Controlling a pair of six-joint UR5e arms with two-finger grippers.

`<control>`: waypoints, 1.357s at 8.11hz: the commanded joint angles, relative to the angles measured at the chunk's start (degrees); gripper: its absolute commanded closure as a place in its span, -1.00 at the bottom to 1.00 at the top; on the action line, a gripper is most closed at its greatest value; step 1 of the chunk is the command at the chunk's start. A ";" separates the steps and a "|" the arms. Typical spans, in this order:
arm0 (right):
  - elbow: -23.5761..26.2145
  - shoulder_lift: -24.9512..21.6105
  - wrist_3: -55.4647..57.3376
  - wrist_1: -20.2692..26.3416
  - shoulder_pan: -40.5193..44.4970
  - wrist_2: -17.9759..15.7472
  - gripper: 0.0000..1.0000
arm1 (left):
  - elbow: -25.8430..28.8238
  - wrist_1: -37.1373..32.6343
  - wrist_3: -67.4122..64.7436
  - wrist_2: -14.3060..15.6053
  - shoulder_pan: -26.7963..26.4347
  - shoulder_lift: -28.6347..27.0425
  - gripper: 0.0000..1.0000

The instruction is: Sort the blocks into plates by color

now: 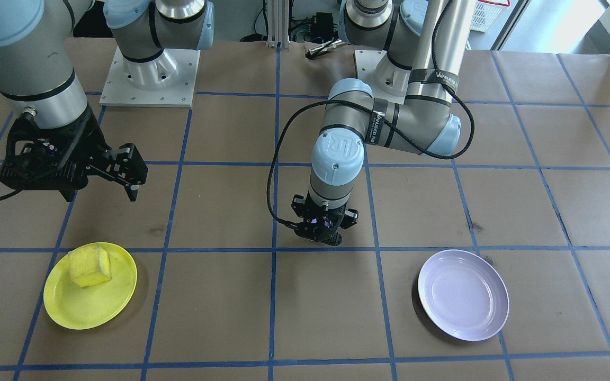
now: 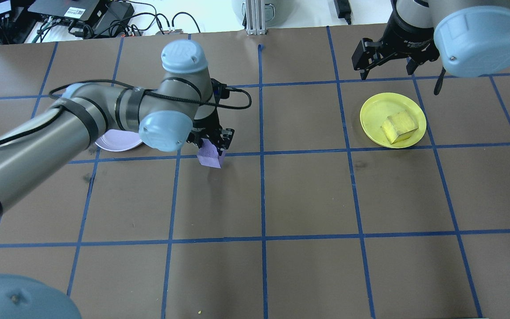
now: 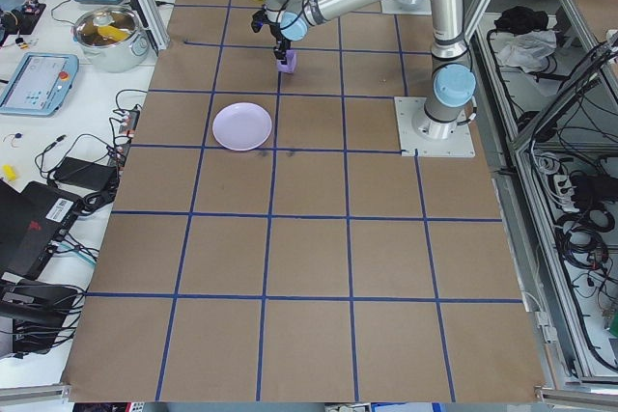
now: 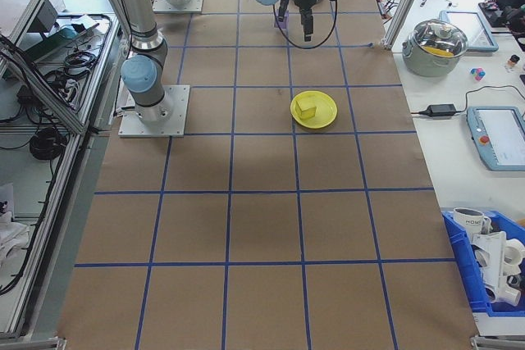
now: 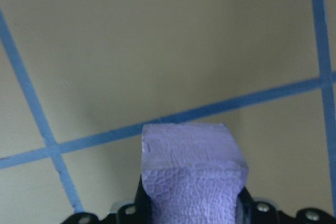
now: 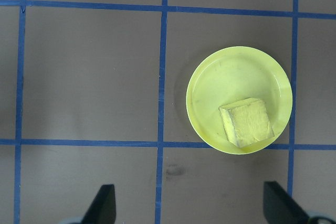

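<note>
Purple block [image 5: 191, 174] sits closest to your lens, pinched in the left gripper [image 2: 213, 144].

You hold it just above the brown paper near a blue tape crossing, probably to carry it to the lavender plate [image 1: 464, 295], which lies bare and well apart. Your right gripper [image 6: 189, 208] hangs high with its fingers spread and nothing between them, likely because its job looks finished: the yellow block [image 6: 246, 121] already rests inside the yellow plate [image 6: 210, 87], near the rim.

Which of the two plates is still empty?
The lavender plate holds nothing. The yellow plate already has the yellow block on it, while the purple block is gripped by the left gripper.
</note>
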 commanded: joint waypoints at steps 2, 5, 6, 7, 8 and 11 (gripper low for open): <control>0.00 0.00 -0.01 0.00 0.00 0.01 -1.00 | 22.30 -21.50 0.78 0.14 8.31 -1.35 1.00; 0.00 0.00 -0.01 0.00 0.00 0.10 -1.00 | 26.14 -22.69 9.80 -0.03 18.14 -1.97 1.00; 0.00 0.00 -0.01 0.00 0.00 0.10 -1.00 | 26.06 -22.87 10.10 0.05 20.18 -2.50 1.00; 0.00 0.00 0.08 0.00 0.00 0.18 -1.00 | 26.06 -22.26 10.97 0.48 21.07 -3.55 1.00; 0.00 0.00 -0.01 0.00 0.00 0.10 -1.00 | 25.97 -22.25 12.03 0.84 21.34 -5.21 1.00; 0.00 0.00 0.08 0.00 0.00 0.18 -1.00 | 25.97 -20.14 12.04 2.42 21.52 -7.77 1.00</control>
